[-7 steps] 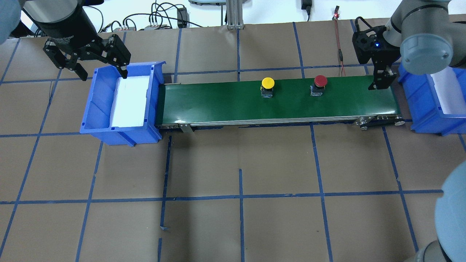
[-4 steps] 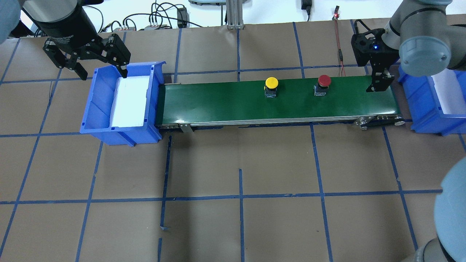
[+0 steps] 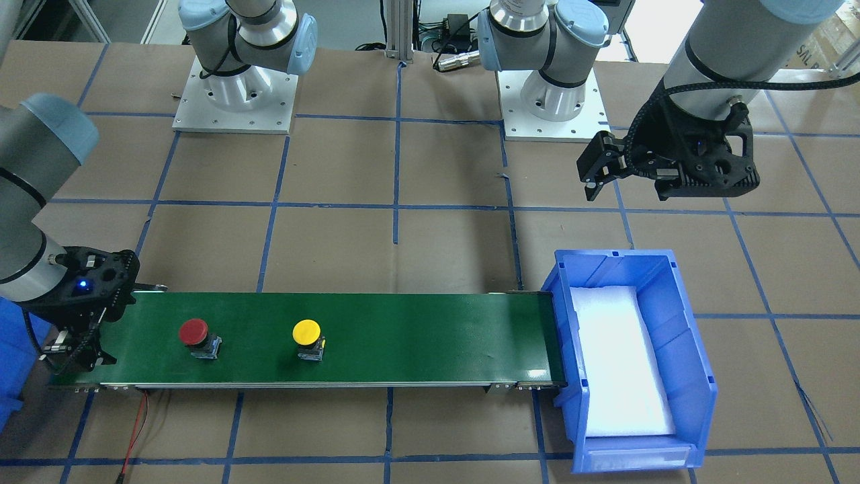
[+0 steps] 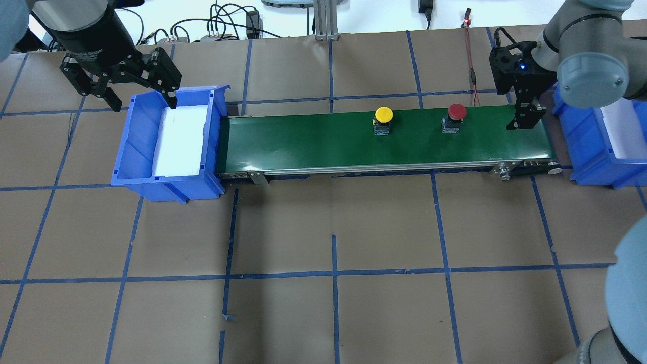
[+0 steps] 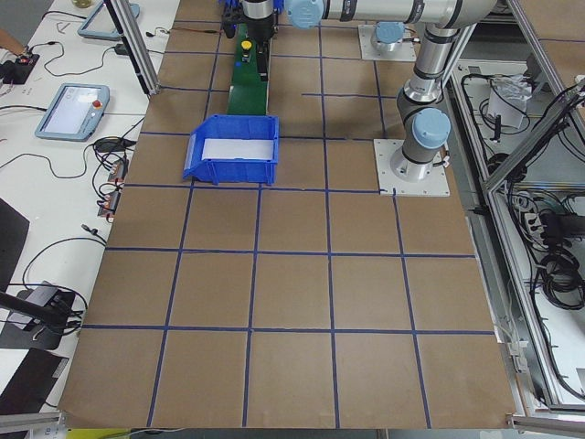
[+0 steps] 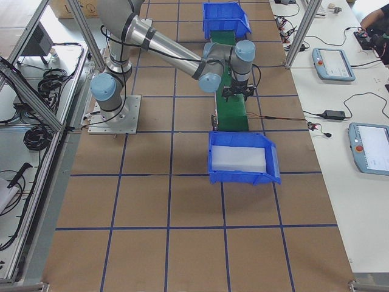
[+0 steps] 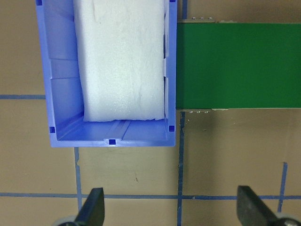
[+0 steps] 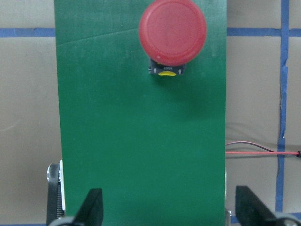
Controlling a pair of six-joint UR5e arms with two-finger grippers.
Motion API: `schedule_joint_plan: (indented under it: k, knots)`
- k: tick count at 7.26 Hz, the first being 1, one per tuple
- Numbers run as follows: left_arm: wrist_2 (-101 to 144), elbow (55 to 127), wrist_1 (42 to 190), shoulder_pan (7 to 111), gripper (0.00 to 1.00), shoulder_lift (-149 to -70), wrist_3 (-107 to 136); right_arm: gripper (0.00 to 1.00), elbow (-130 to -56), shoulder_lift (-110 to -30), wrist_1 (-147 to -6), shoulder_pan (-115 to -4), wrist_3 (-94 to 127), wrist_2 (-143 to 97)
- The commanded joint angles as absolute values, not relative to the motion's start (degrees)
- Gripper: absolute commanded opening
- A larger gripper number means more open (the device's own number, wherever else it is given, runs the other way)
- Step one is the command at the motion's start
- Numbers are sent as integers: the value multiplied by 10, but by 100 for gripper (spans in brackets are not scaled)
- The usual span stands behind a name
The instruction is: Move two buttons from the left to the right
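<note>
So: belt (image 4: 384,144) runs between two blue foam-lined bins, with the left bin (image 4: 126,162) at one end and the right bin (image 4: 581,167) just past the other. Left gripper (image 4: 144,105) hangs high near the left bin, jaws spread, holding nothing. Right gripper (image 4: 525,117) sits low over the belt's right end, jaws wide apart across the belt, nothing in them. Both buttons stand upright on the belt, yellow near its middle and red right of it. Red button (image 4: 456,112) is nearest the right gripper, close but not touching. Yellow button (image 4: 383,115) is further back, well apart from red.

My read is that the step is catching red at the belt end. Right wrist view shows the cap roughly centred between the fingers (image 8: 94,202), so little sideways fix is needed. The cap is rounded and wider than the base, so I'd close square on the base or low on the cap's rim, not the dome, or it may tip or squirt out. Close only once red sits between the fingers, then lift straight up before swinging to the right bin.
</note>
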State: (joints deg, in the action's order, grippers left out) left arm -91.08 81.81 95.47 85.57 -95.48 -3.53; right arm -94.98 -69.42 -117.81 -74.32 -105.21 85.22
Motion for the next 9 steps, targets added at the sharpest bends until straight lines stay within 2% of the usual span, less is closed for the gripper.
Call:
schedule_joint_plan:
  k: [1,5,9]
  knots:
    - [-911,817,954,856,100,-955,-34,99,-961,-695,-1178,-743,-1037,827]
    - [-911,818,954,856,100,-955,-33,100,-950,-700,-1180,-805,-1000,860]
    - [-911,818,954,855,100,-955,-33,100,-954,-694,-1182,-805,-1003,867]
